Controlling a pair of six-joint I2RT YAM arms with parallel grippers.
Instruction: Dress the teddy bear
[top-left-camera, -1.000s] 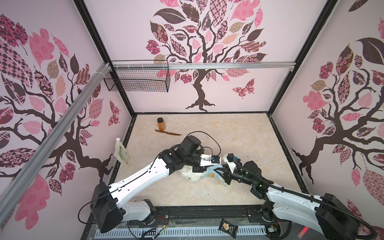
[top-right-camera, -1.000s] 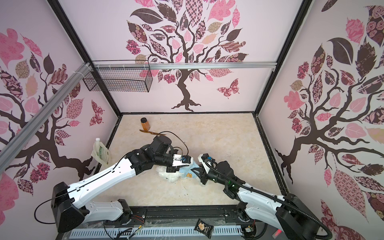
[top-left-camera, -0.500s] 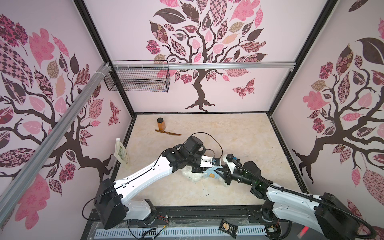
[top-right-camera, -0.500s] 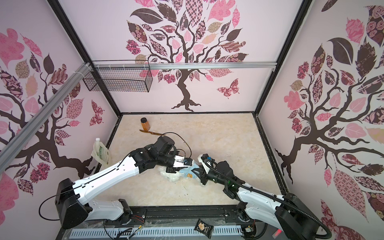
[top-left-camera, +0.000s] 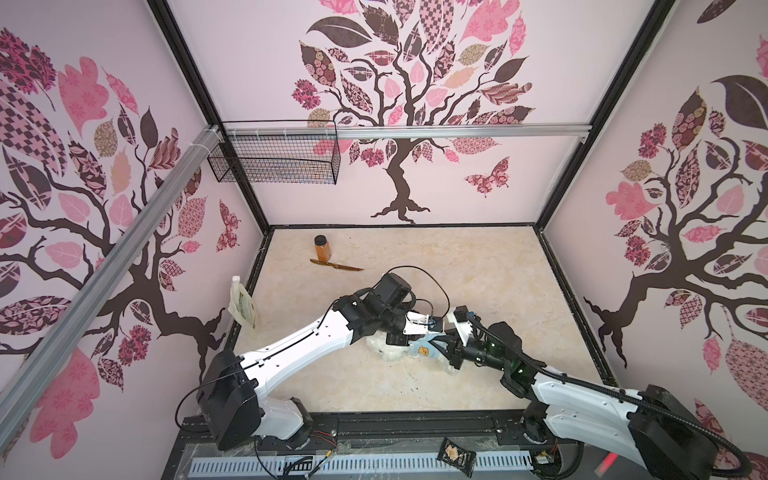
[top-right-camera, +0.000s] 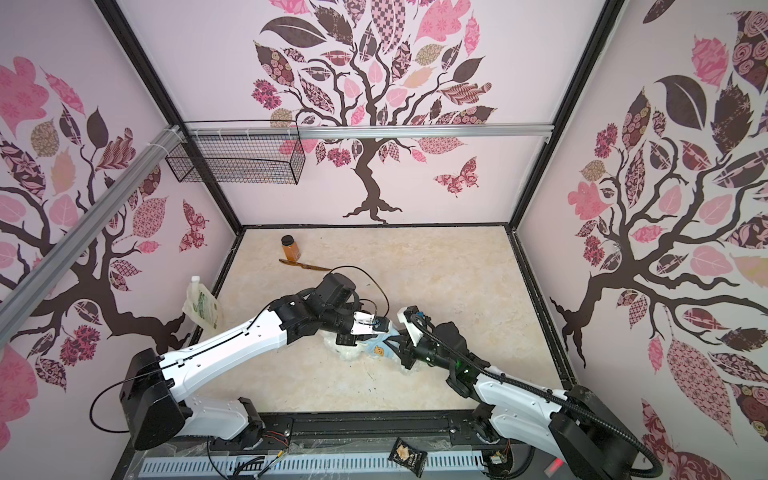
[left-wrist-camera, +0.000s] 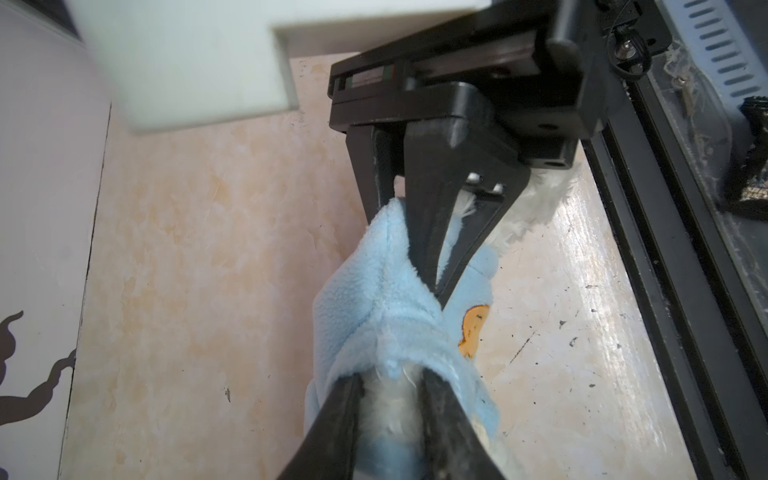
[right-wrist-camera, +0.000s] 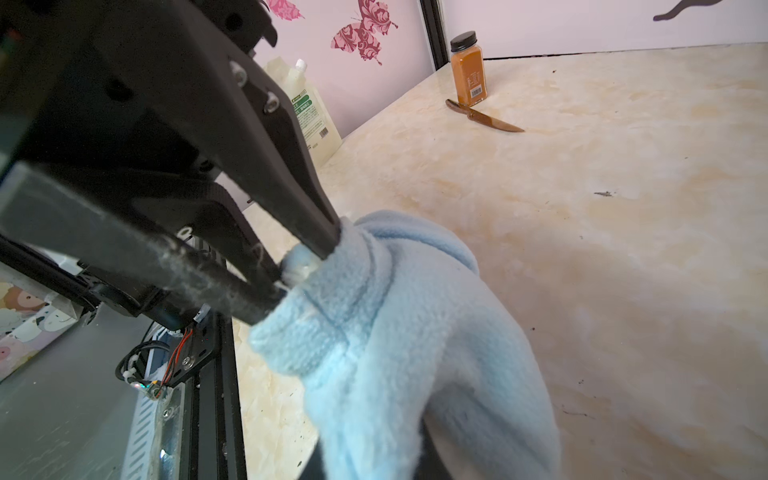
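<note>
The walls (top-left-camera: 478, 174) are smooth and pale pink, with big brown tree stickers and pink leaves. The table (top-left-camera: 457, 266) is flat, shiny and cream-colored, like marble. Two long robot arms with hard white shells and black joints reach over it: the left arm (top-left-camera: 299, 345) and the right arm (top-left-camera: 582, 395). A black wire basket (top-left-camera: 274, 158), shaped like a long box, hangs on a silver rail.

The teddy bear (top-left-camera: 388, 351) lies on the table near the front middle, between the two grippers. It is white and very fluffy. Most of it is hidden, and only tufts of fur stick out. A shirt (top-left-camera: 424, 351) covers part of the bear. It is light blue, soft and fuzzy like fleece, with a small orange bear face on it.

The left gripper (left-wrist-camera: 390, 386) has two thin black fingers. They are spread apart at the shirt's edge, with white fur in the gap. The right gripper (left-wrist-camera: 436, 286) has pointed black fingers pressed together, pinching a fold of the blue shirt.

A soft, pale pouch (top-left-camera: 241, 303) with a white cap leans on the left wall. A small square jar (top-left-camera: 322, 247) of orange powder with a round black lid stands at the back. A thin brown knife (top-left-camera: 336, 266) lies flat just in front of it. A crinkly black packet (top-left-camera: 457, 455) sits on the front ledge.
</note>
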